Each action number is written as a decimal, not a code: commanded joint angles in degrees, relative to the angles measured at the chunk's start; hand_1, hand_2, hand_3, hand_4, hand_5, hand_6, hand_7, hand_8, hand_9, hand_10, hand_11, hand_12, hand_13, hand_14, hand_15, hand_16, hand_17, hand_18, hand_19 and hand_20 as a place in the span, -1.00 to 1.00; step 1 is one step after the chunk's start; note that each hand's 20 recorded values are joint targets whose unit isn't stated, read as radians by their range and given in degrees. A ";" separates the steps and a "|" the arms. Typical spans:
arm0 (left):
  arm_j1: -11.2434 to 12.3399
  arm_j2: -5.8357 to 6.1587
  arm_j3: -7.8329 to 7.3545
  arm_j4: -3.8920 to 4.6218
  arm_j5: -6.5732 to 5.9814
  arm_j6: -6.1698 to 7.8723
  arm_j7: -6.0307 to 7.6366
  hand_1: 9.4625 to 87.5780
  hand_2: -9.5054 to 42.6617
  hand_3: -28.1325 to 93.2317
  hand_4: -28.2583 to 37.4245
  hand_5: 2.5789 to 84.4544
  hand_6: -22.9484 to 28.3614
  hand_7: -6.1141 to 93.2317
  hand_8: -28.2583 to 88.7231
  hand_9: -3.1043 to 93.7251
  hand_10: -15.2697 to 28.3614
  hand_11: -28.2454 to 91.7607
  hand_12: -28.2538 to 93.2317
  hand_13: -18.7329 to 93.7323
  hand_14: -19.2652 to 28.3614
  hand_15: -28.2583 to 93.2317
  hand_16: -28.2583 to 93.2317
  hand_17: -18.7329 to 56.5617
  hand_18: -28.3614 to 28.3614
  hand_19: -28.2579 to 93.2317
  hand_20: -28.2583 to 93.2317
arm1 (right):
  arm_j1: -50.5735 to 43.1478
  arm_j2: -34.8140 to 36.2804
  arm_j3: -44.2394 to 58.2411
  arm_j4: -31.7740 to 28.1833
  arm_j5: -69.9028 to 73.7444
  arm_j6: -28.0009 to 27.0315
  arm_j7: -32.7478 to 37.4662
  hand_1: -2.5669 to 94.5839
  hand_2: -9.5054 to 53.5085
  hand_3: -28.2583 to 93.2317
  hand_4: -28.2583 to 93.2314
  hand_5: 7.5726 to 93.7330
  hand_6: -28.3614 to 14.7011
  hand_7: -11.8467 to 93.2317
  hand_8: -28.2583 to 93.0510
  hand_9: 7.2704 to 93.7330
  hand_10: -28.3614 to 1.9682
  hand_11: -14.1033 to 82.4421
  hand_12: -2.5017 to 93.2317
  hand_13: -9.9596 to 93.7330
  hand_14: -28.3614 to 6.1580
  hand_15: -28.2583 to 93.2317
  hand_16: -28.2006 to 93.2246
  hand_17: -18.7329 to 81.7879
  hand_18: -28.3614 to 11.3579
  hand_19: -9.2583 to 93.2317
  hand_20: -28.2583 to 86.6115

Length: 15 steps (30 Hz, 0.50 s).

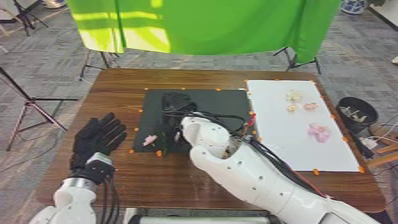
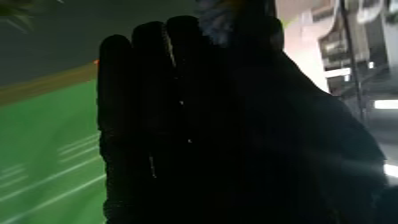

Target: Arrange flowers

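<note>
Black mat (image 1: 229, 100): flower (image 1: 149, 140) on it | right hand (image 1: 175, 116) above it, fingers straight, hold unclear | left hand (image 1: 99, 136) beside it, open, empty

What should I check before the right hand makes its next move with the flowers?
1. Left hand out of the way: ok, open, to the left of the black mat.
2. Right hand above the mat: ok.
3. Flower secure in the right hand: cannot tell; pale petals show against the glove in the wrist view, but the hold is hidden.
4. Mat free of stray pieces: not ok, a small pink flower lies near its lower left corner.
5. Room on the white sheet: ok, its near part is bare, below the large pink flower.
</note>
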 commanded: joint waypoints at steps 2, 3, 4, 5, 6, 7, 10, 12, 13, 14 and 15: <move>0.37 0.23 -0.43 -0.26 -2.14 1.18 -0.29 -0.45 -0.03 0.62 -1.00 0.02 0.33 -0.51 -0.68 -0.14 0.50 0.03 -0.34 -0.17 0.59 0.29 -0.70 -0.67 0.59 0.17 -0.37 | -0.74 -0.02 0.95 -0.99 -0.61 -1.71 1.01 0.23 -0.98 0.69 -1.00 0.51 0.38 -0.35 -0.54 0.48 0.19 -0.51 -0.66 0.33 0.09 -0.24 -0.24 -0.08 -0.36 0.32 -0.13; 0.18 0.39 -0.23 -0.55 -3.16 2.77 0.07 -0.45 -0.02 0.61 -1.00 0.02 0.33 -0.51 -0.68 -0.13 0.50 0.03 -0.34 -0.17 0.59 0.29 -0.70 -0.67 0.59 0.17 -0.37 | -0.76 0.03 0.85 -0.97 -0.81 -1.82 0.96 0.22 -0.98 0.71 -1.00 0.47 0.37 -0.36 -0.55 0.46 0.19 -0.51 -0.66 0.33 0.09 -0.24 -0.24 -0.08 -0.35 0.31 -0.14; 0.17 0.37 -0.31 -0.80 -4.00 3.62 0.26 -0.45 -0.03 0.62 -1.00 0.03 0.34 -0.50 -0.68 -0.13 0.50 0.03 -0.34 -0.17 0.59 0.30 -0.70 -0.67 0.59 0.17 -0.37 | -0.95 -0.09 1.08 -0.99 -1.31 -2.49 0.72 0.21 -0.98 0.72 -1.00 0.43 0.37 -0.37 -0.56 0.45 0.18 -0.51 -0.66 0.33 0.09 -0.24 -0.24 -0.08 -0.35 0.31 -0.14; 0.29 0.40 -0.43 -0.57 -4.22 2.83 0.50 -0.45 -0.03 0.62 -1.00 0.04 0.34 -0.50 -0.68 -0.13 0.50 0.04 -0.34 -0.17 0.59 0.30 -0.70 -0.67 0.59 0.17 -0.37 | -1.02 -0.04 1.16 -1.10 -1.10 -2.89 0.67 0.19 -0.98 0.74 -1.00 0.39 0.37 -0.38 -0.58 0.44 0.17 -0.50 -0.66 0.33 0.09 -0.24 -0.24 -0.08 -0.35 0.31 -0.14; 0.40 0.48 -0.50 -0.67 -4.12 2.94 0.55 -0.45 -0.02 0.62 -1.00 0.04 0.34 -0.50 -0.68 -0.12 0.51 0.04 -0.34 -0.16 0.60 0.31 -0.70 -0.67 0.59 0.17 -0.37 | -1.09 0.04 1.14 -1.30 -0.53 -2.75 1.06 0.18 -0.99 0.76 -1.00 0.36 0.37 -0.40 -0.59 0.43 0.16 -0.50 -0.67 0.33 0.08 -0.24 -0.24 -0.08 -0.35 0.30 -0.14; 0.48 0.54 -0.57 -0.75 -3.74 3.18 0.48 -0.45 -0.02 0.62 -1.00 0.04 0.34 -0.49 -0.68 -0.12 0.51 0.04 -0.34 -0.16 0.60 0.31 -0.70 -0.67 0.59 0.17 -0.37 | -1.10 0.07 1.10 -1.44 -0.27 -2.40 1.38 0.17 -0.99 0.78 -1.00 0.35 0.37 -0.41 -0.60 0.42 0.15 -0.50 -0.67 0.32 0.08 -0.24 -0.24 -0.08 -0.35 0.30 -0.14; 0.60 0.16 -0.80 -0.77 -3.94 3.45 0.21 -0.45 -0.01 0.62 -1.00 0.05 0.34 -0.49 -0.68 -0.12 0.51 0.05 -0.34 -0.16 0.60 0.32 -0.70 -0.67 0.59 0.18 -0.37 | -1.18 0.33 1.43 -2.02 0.57 -2.85 1.20 0.14 -0.98 0.80 -1.00 0.29 0.36 -0.42 -0.70 0.38 0.13 -0.50 -0.67 0.32 0.07 -0.25 -0.23 -0.09 -0.35 0.30 -0.16; 0.67 0.24 -0.79 -0.72 -3.71 3.38 0.13 -0.45 -0.01 0.62 -1.00 0.05 0.35 -0.49 -0.68 -0.12 0.51 0.05 -0.34 -0.16 0.60 0.32 -0.71 -0.67 0.59 0.18 -0.37 | -1.13 0.74 1.37 -2.28 0.29 -3.38 1.16 0.13 -0.98 0.79 -1.00 0.28 0.35 -0.41 -0.70 0.37 0.13 -0.50 -0.67 0.31 0.06 -0.25 -0.23 -0.09 -0.35 0.30 -0.16; 0.81 0.30 -0.83 -0.75 -3.79 3.33 0.31 -0.45 -0.01 0.62 -1.00 0.05 0.35 -0.49 -0.68 -0.13 0.51 0.05 -0.34 -0.16 0.60 0.32 -0.71 -0.67 0.59 0.18 -0.37 | -1.28 0.67 1.58 -2.41 0.50 -3.50 1.36 0.13 -0.98 0.78 -1.00 0.28 0.35 -0.41 -0.70 0.37 0.13 -0.50 -0.67 0.31 0.06 -0.25 -0.23 -0.09 -0.35 0.30 -0.16; 0.66 0.16 -0.86 -0.63 -3.56 3.33 0.02 -0.45 -0.01 0.62 -1.00 0.05 0.35 -0.49 -0.68 -0.13 0.51 0.05 -0.34 -0.16 0.60 0.32 -0.71 -0.67 0.59 0.18 -0.37 | -1.41 0.70 1.79 -2.65 1.18 -3.36 1.73 0.12 -0.98 0.78 -1.00 0.28 0.35 -0.41 -0.70 0.37 0.13 -0.50 -0.67 0.31 0.06 -0.25 -0.23 -0.09 -0.35 0.30 -0.16; 0.49 0.07 -0.81 -0.54 -3.52 3.34 -0.03 -0.45 -0.01 0.62 -1.00 0.05 0.35 -0.49 -0.68 -0.13 0.51 0.05 -0.34 -0.16 0.60 0.32 -0.71 -0.67 0.59 0.18 -0.37 | -1.41 0.74 1.86 -2.91 1.67 -2.88 2.04 0.12 -0.98 0.78 -1.00 0.28 0.35 -0.42 -0.70 0.36 0.12 -0.51 -0.68 0.31 0.05 -0.25 -0.24 -0.09 -0.34 0.29 -0.17</move>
